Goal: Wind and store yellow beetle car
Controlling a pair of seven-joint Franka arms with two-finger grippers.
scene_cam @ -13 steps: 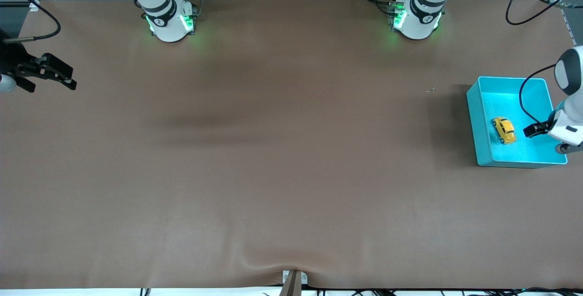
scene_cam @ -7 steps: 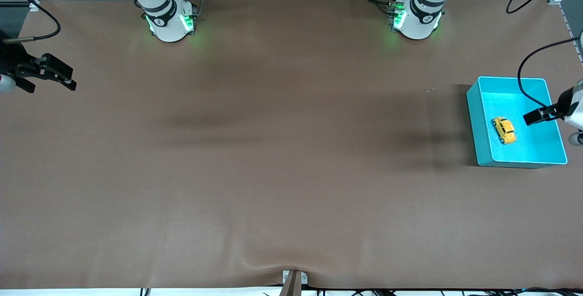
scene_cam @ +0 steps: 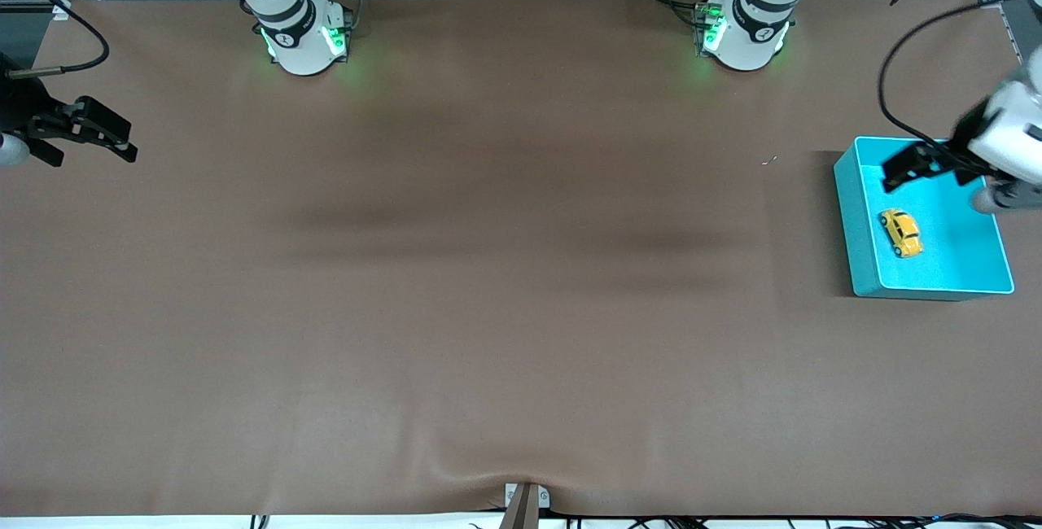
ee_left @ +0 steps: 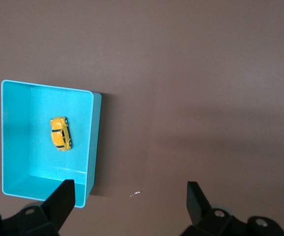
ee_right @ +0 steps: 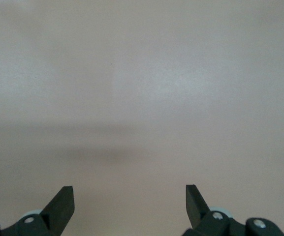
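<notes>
lying in the teal bin [scene_cam: 855, 212], the yellow beetle car [scene_cam: 900, 233] sits diagonally.

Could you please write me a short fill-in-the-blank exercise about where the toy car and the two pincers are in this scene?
1. The yellow beetle car lies inside the teal ____.
2. The left pincer hangs over the bin with its fingers ____.
3. The left pincer holds ____.
4. The right pincer, waiting at the right arm's end of the table, is ____.

Missing words: bin; open; nothing; open
</notes>
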